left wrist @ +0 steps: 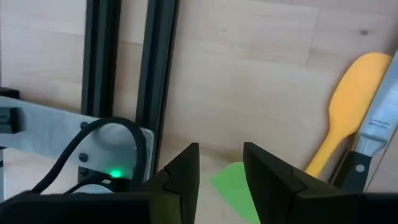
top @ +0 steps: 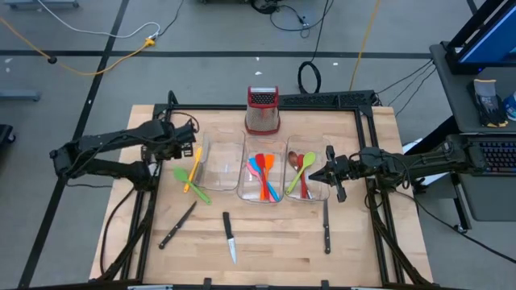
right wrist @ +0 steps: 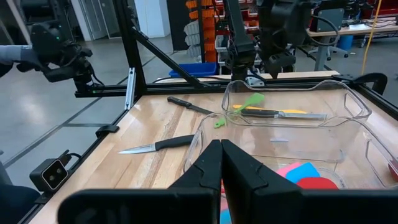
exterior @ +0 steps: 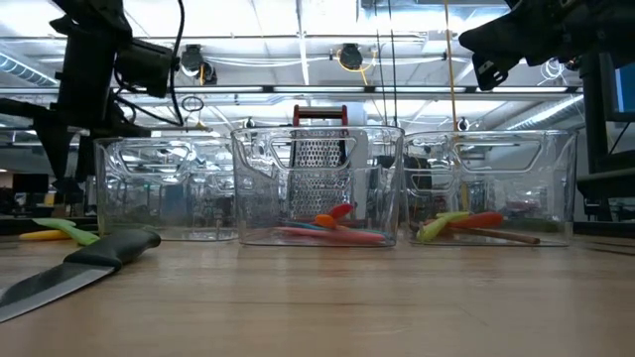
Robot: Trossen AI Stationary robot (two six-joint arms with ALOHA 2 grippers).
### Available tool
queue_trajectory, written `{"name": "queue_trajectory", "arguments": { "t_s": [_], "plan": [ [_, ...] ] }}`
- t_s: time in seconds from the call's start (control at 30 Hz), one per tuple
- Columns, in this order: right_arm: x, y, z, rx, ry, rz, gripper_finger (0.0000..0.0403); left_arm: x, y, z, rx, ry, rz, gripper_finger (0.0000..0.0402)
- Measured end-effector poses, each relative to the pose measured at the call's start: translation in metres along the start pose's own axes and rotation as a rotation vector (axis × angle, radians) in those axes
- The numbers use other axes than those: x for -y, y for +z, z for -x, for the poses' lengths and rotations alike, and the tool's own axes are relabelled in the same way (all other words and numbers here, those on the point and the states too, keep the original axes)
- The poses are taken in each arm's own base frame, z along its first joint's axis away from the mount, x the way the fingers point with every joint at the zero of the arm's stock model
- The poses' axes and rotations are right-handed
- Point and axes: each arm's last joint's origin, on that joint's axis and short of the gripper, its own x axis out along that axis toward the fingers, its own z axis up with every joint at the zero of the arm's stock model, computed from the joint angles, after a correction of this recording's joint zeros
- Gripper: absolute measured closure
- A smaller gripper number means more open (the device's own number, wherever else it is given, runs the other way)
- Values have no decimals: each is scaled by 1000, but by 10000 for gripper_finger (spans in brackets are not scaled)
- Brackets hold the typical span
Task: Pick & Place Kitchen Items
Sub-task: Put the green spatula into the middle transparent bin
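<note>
The left gripper (left wrist: 217, 171), half open and empty above the green spatula (left wrist: 235, 186), risked catching the neighbouring knife (left wrist: 373, 134) instead.

Green spatula (left wrist: 233, 186) partly hidden behind the left gripper's (left wrist: 221, 163) jaws.

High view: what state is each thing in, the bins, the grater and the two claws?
Left gripper, open, above green spatula.
Right gripper, shut, holding nothing.
Left bin, nothing inside.
Middle bin, holds utensils.
Right bin, holds spoons.
Grater, upright.
Knives, lying flat.
</note>
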Motion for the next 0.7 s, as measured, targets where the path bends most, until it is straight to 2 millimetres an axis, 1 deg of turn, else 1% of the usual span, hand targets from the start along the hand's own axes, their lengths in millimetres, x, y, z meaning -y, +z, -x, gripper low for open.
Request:
{"name": "queue_trajectory", "arguments": {
  "t_s": [0.23,0.5,0.57,0.7],
  "plan": [
    [0,0,0,0,0,0,403,-6,13,-3,-79,-17,-44,274],
    [0,0,0,0,0,0,403,-7,18,-6,-106,-14,-101,274],
    [0,0,0,0,0,0,403,-6,19,-12,-117,2,-119,274],
    [0,0,0,0,0,0,403,-2,18,-31,-167,55,-137,274]
  ]
}}
